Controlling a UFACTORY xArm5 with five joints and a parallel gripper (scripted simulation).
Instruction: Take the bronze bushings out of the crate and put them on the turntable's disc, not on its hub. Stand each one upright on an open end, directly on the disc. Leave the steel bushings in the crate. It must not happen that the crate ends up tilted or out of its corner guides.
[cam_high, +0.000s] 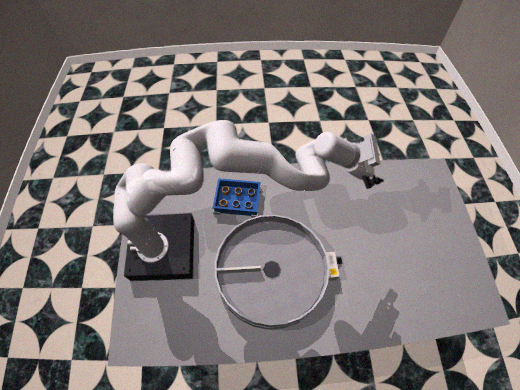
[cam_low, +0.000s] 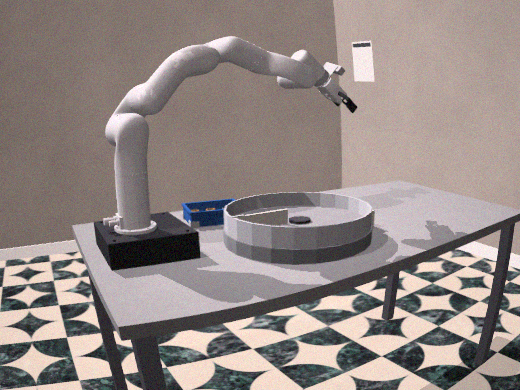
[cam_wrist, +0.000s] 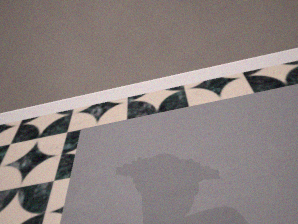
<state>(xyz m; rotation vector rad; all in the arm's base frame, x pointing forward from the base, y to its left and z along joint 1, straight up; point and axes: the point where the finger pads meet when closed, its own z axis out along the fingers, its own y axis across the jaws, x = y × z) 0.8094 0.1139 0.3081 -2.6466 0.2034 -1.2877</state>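
Crate (cam_high: 219, 206): blue, open-top, on the grey table (cam_high: 400, 260) just behind the turntable and to the side of the arm's base block. Two rows of three bushings inside, all standing w/ open ends up.
Bronze bushings (cam_high: 226, 189): orange-brown rings in the crate; at this res. most of the six look bronze-ish, so exact count of bronze vs steel can't be told.
Steel bushings: paler ring at back-row end (cam_high: 251, 191) may be one (too small to be sure). From the exterior view only the crate's wall (cam_low: 202, 214) and a hint of brown tops show.
Turntable (cam_high: 324, 260): round, low grey rim wall, near table centre. Disc (cam_high: 295, 290) inside carries nothing but a thin pale radial bar (cam_high: 239, 269) running from rim to middle.
Hub (cam_high: 272, 269): dark, small, at disc centre; nothing on it.
Side box (cam_high: 332, 264): small white unit w/ yellow mark, touching the turntable's outer rim.
Arm: white, rises from black base block (cam_high: 182, 225), arches high over crate and turntable.
Gripper (cam_high: 372, 181): high above the table, well apart from crate and disc, past the turntable's far side. Fingers spread fully wide, nothing between them.
Wrist view: shows only bare table, floor tiles, wall and the gripper's shadow (cam_wrist: 167, 175).
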